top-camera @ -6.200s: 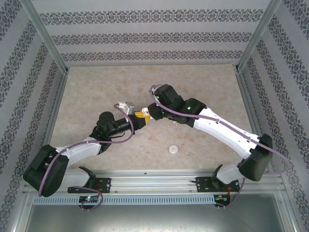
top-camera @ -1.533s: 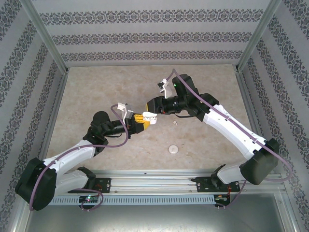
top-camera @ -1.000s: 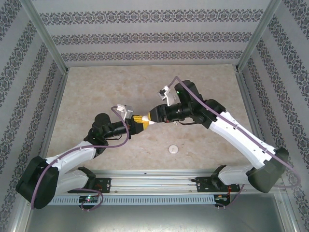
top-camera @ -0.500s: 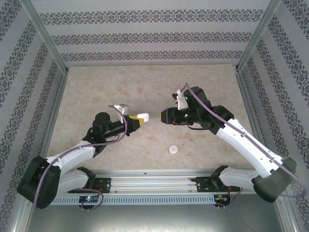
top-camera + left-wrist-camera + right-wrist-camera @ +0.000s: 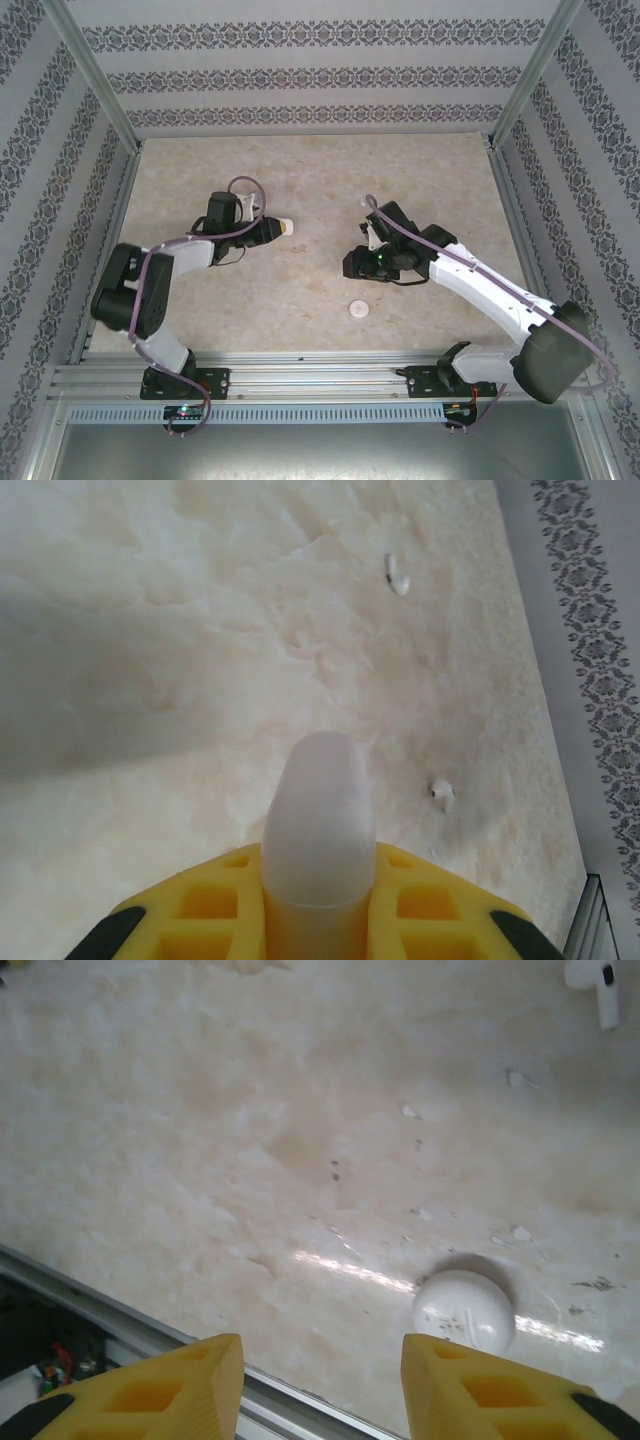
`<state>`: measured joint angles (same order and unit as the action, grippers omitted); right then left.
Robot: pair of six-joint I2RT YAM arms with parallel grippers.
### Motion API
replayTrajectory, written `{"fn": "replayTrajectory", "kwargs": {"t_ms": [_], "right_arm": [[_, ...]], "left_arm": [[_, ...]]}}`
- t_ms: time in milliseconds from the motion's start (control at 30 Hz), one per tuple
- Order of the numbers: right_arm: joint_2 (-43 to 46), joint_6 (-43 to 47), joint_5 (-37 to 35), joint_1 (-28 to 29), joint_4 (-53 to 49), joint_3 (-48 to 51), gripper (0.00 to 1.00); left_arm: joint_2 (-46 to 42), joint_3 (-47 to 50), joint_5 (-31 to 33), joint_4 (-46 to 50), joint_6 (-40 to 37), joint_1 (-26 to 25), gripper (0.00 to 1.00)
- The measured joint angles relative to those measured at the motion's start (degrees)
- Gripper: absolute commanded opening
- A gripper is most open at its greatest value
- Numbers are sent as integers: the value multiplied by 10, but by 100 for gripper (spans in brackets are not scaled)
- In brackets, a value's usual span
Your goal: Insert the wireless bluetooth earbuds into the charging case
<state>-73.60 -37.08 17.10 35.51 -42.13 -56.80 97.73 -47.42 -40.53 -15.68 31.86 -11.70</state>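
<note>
A: What does the left wrist camera add to the top view?
B: The left gripper (image 5: 281, 228) is clamped on a white case (image 5: 318, 810). On the table (image 5: 200, 160) beyond it lie an earbud (image 5: 398, 575) and a second earbud (image 5: 441, 794), well apart.
A: And the right wrist?
B: The right gripper (image 5: 321, 1355) has its fingers spread and empty, near a white dome (image 5: 464, 1310). A stemmed earbud (image 5: 598, 988) lies farther off.
A: What is different from half a second ago?
B: The left arm has folded back, and the grippers are farther apart.
</note>
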Motion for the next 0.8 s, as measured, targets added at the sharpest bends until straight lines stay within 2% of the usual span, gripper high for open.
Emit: {"fn": "replayTrajectory", "kwargs": {"t_ms": [333, 467, 667, 800], "right_arm": [[-12, 7, -21, 14, -42, 50, 50], [-15, -1, -26, 21, -46, 69, 51], [-21, -4, -42, 39, -53, 77, 54], [-21, -6, -47, 45, -53, 85, 55]], "left_arm": [[143, -155, -6, 145, -52, 30, 13], [170, -210, -10, 197, -78, 40, 23], [182, -230, -3, 260, -109, 58, 38], [182, -236, -5, 280, -123, 66, 41]]}}
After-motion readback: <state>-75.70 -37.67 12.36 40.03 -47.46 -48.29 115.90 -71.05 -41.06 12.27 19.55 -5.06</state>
